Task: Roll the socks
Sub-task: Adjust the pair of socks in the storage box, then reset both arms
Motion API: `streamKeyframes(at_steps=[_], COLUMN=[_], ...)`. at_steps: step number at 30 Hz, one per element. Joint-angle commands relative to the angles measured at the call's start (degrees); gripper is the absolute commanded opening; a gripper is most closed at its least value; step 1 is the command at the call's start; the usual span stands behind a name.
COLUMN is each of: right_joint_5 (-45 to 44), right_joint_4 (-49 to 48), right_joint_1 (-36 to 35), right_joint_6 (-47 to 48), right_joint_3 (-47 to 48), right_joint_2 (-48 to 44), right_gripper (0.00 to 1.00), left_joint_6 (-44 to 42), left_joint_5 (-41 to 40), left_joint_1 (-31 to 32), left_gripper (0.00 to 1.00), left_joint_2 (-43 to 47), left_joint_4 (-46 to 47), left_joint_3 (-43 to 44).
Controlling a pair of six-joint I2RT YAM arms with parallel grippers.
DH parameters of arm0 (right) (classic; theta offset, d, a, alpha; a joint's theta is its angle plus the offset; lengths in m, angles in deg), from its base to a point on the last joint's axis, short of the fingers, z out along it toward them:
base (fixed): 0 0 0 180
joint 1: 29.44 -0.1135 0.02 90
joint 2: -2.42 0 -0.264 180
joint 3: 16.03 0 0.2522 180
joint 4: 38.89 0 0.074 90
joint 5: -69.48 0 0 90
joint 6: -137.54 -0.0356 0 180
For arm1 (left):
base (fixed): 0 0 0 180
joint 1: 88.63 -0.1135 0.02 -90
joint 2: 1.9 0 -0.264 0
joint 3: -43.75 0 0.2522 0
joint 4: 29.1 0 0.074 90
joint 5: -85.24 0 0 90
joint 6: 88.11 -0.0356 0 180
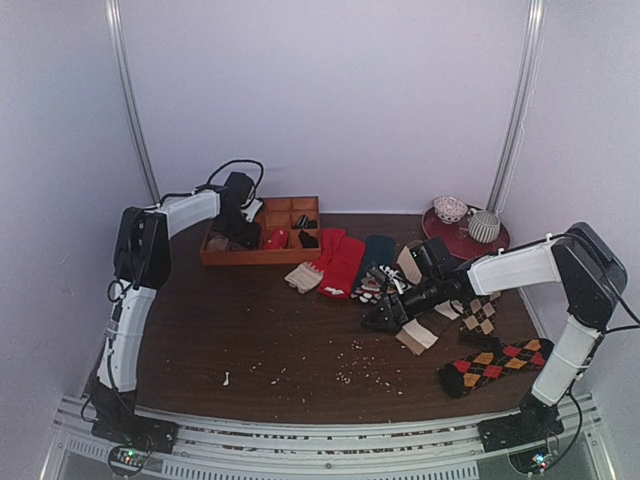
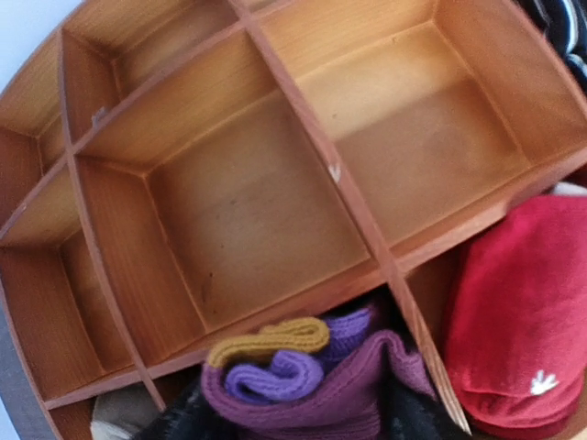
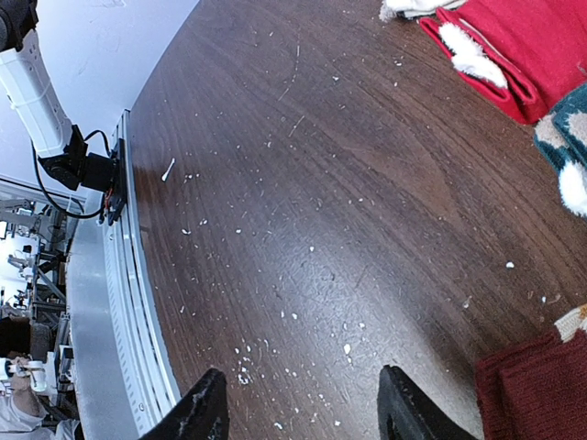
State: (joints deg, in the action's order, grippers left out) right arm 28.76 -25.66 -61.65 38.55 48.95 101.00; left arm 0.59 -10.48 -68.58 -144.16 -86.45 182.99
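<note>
My left gripper (image 1: pixel 238 228) hangs over the wooden divided tray (image 1: pixel 262 255) at the back left. In the left wrist view it (image 2: pixel 298 423) is open around a rolled purple sock bundle with blue and mustard edges (image 2: pixel 312 380), in a front compartment of the tray (image 2: pixel 353 197). A red rolled sock (image 2: pixel 518 321) lies in the neighbouring compartment. My right gripper (image 1: pixel 382 318) is open and empty, low over bare table (image 3: pixel 303 408). Loose socks lie nearby: red (image 1: pixel 343 262), teal (image 1: pixel 378 252), beige (image 1: pixel 303 277), argyle (image 1: pixel 495 362).
A dark red plate (image 1: pixel 450 238) with two small bowls stands at the back right. A brown argyle sock (image 1: pixel 480 315) and a tan sock (image 1: pixel 418 335) lie under my right arm. White crumbs dot the table (image 3: pixel 275 229). A maroon sock (image 3: pixel 537 385) lies right of my right fingers.
</note>
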Motion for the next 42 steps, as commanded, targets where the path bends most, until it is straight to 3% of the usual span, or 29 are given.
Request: streamKeyframes(at_steps=[1,7,15,16,17,18,24,31,36,42], right_joint_5=[-0.2,-0.9,-5.5,-6.9,-8.2,-9.5,-14.7,-41.9,-48.2,-52.1], right_joint_4=[0.7,1.9,8.8,10.2,11.4,12.5,13.7,16.9,15.4,16.7], right_joint_1=[0.4,0.4,0.5,0.5,0.6,0.8,3.6,3.9,3.8,3.9], right_joint_6=[0.0,0.3,3.3,3.9,4.8,5.2,3.9,-1.6,-2.3,-1.9], right_joint_3=[0.8,2.3,7.8,8.8,9.7,10.6,13.4,15.5,14.2,15.5], right_joint_2=[-0.9,-2.1,-4.2,-4.5,-4.8,-5.2,-7.9,-10.9,-12.7,-12.5], right_gripper=[0.56,0.56,0.59,0.68,0.96,0.99,1.00,1.00,1.00,1.00], left_joint_6=[0.1,0.0,0.2,0.3,0.3,0.3,0.7,2.2,3.8,5.1], left_joint_5=[-1.3,-2.2,0.3,0.5,0.7,0.9,0.8,-3.9,-4.9,-6.3], left_joint_1=[0.2,0.2,0.2,0.2,0.2,0.2,0.3,0.3,0.3,0.3], left_gripper=[0.69,0.98,0.98,0.98,0.98,0.98,0.98,0.98,0.98,0.98], left_joint_2=[3.0,8.1,16.8,18.7,20.8,23.8,36.5,49.7,58.9,63.3], left_joint_4=[4.6,8.3,10.6,11.6,12.8,14.4,21.6,26.9,31.1,34.2], left_joint_3=[-3.4,-3.3,-6.8,-8.5,-10.6,-14.0,-30.4,-49.1,-59.4,-64.6])
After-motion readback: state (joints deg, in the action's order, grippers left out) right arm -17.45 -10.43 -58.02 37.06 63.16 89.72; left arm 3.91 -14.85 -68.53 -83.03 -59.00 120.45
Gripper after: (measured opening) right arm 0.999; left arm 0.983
